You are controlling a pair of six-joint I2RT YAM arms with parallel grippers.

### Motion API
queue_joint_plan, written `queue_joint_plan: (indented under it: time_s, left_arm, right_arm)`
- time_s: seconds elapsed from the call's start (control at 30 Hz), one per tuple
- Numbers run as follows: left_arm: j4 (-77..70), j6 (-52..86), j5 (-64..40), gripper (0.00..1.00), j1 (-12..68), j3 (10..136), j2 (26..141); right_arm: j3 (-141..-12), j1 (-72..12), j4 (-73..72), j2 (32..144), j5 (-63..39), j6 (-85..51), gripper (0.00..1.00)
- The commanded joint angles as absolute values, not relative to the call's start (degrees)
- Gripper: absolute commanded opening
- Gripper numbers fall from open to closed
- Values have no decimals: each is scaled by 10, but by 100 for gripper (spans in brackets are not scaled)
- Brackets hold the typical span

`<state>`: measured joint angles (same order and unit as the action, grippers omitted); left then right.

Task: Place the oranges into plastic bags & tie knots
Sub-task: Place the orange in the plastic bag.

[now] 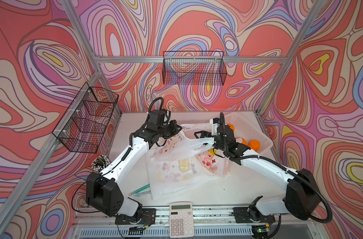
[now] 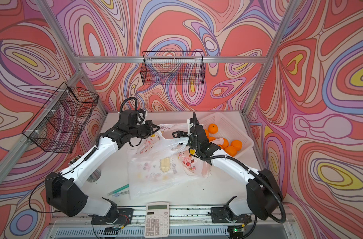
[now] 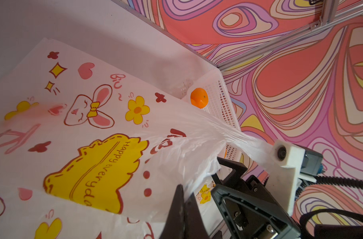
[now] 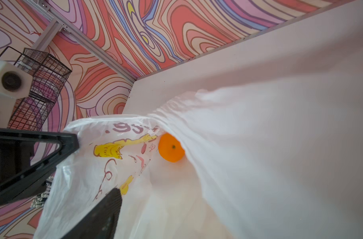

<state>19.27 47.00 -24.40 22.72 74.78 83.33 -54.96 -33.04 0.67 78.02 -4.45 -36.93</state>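
Note:
A rabbit-printed plastic bag (image 1: 176, 149) is held up at mid-table with its mouth open. My left gripper (image 1: 179, 128) is shut on its rim; in the left wrist view the black fingers (image 3: 182, 209) pinch the film. My right gripper (image 1: 199, 135) hangs open at the bag's mouth with nothing between its fingers, and both fingertips show in the right wrist view. One orange (image 4: 171, 148) lies inside the bag. Several oranges (image 2: 230, 150) sit in the white basket (image 2: 226, 122) at the back right. Another bag (image 1: 172, 171) lies flat in front, and a third (image 1: 210, 165) is under my right arm. No knots are in view.
A calculator (image 1: 181, 219) sits at the front edge, with a green pen (image 1: 140, 190) to its left. A cup of sticks (image 1: 100, 163) stands under my left arm. Black wire baskets hang on the back wall (image 1: 194, 68) and the left wall (image 1: 87, 118).

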Motion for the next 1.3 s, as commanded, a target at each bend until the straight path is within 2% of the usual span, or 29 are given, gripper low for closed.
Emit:
queue_joint_plan:
  time_s: [0.0, 0.37, 0.47, 0.6, 0.83, 1.1, 1.27]
  left_arm:
    - [188, 473, -235, 0, 224, 742, 813]
    - [179, 484, -233, 0, 219, 731, 806]
    - [178, 485, -235, 0, 218, 731, 807]
    - [173, 486, -237, 0, 218, 726, 804]
    - [170, 485, -244, 0, 218, 722, 803]
    - [173, 479, -246, 0, 218, 719, 802]
    - [178, 475, -245, 0, 219, 720, 802]
  right_arm:
    - [-520, -325, 68, 736, 3, -358, 87]
    - [-525, -288, 219, 620, 63, -309, 93]
    - [-555, -245, 259, 611, 53, -275, 95]
    - [-586, -135, 277, 630, -11, -218, 98]
    - [-639, 13, 262, 779, -89, -151, 98]
    - [-789, 23, 294, 1016, -114, -103, 96]
    - [-852, 15, 299, 1116, -142, -97, 95]
